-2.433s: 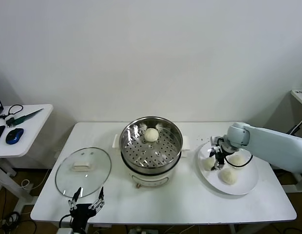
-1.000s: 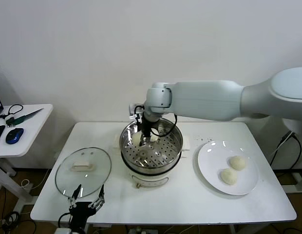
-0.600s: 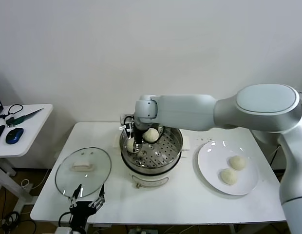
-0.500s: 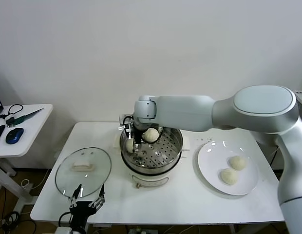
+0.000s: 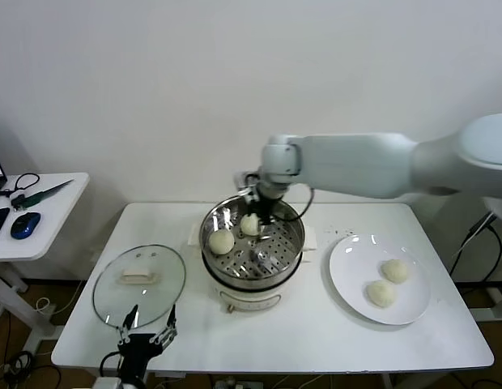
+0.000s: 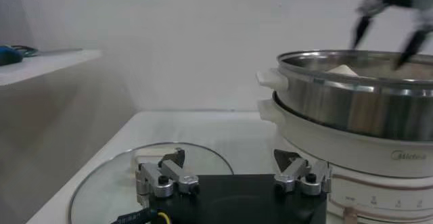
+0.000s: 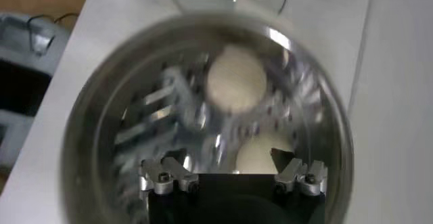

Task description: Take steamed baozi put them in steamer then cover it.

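In the head view, the right gripper (image 5: 257,203) hangs over the back of the steamer (image 5: 253,240) with its fingers wide apart and nothing in them. The next good move, it seems, is to lift straight up, clear of the rim, and go to the plate (image 5: 379,278) for another bun, closing softly so the dough does not squash. The steamer holds 2 baozi (image 5: 222,241), 1 by its left wall and 1 at the back. The plate, near the table's right edge, holds 2 more. The cover (image 5: 138,283) lies flat near the table's left edge. The left gripper (image 5: 143,341) waits at the front edge, open and empty. In the left wrist view, that gripper (image 6: 233,177) sits beside the cover (image 6: 122,178). In the right wrist view, the open gripper (image 7: 231,171) looks down on both buns (image 7: 236,80).
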You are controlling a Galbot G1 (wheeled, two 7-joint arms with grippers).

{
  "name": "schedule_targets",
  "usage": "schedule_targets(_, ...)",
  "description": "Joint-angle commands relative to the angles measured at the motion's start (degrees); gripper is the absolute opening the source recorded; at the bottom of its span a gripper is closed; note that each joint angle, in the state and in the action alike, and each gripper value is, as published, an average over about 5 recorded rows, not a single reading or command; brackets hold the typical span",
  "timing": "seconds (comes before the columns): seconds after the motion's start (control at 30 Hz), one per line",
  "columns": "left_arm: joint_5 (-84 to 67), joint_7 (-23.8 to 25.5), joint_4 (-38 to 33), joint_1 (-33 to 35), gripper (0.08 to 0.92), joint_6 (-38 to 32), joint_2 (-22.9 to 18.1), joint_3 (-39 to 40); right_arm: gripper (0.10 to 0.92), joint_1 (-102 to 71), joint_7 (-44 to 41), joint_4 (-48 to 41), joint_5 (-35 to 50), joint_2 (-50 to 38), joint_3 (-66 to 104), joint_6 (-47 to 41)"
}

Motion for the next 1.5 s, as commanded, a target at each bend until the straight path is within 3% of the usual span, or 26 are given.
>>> schedule_targets(0.03,-0.05,0.04,-0.12,-0.06,0.823,0.06,-0.06,0.02,0.823,7.15,-4.78,11.36,-9.53,-26.57,-9.79,4.7)
schedule_targets(0.23,0.34,0.09,-0.27,-0.25,0.823,0.33,-0.52,0.16,0.823,-6.29,-2.7,10.3,-19.31,-35.63,-3.48,4.5)
schedule_targets(0.5,1.63,0.13,-0.54,0.46,0.823,0.62,-1.31,0.15,0.823,-25.09,-2.03,3.07,-27.25,-36.46,12.37,4.4)
schedule_targets(1.33,3.0,0.07,-0.09,1.81,0.823,0.39,-2.53,0.26,0.822,-36.26,0.12,-3.13,-29.89,-30.83,21.12,3.02)
schedule_targets(1.5,3.08,0.05,-0.03,1.81,0.823,0.45,-2.51,0.39,0.766,-35.81,0.26,-2.76,-30.51,-30.82,20.93,2.8)
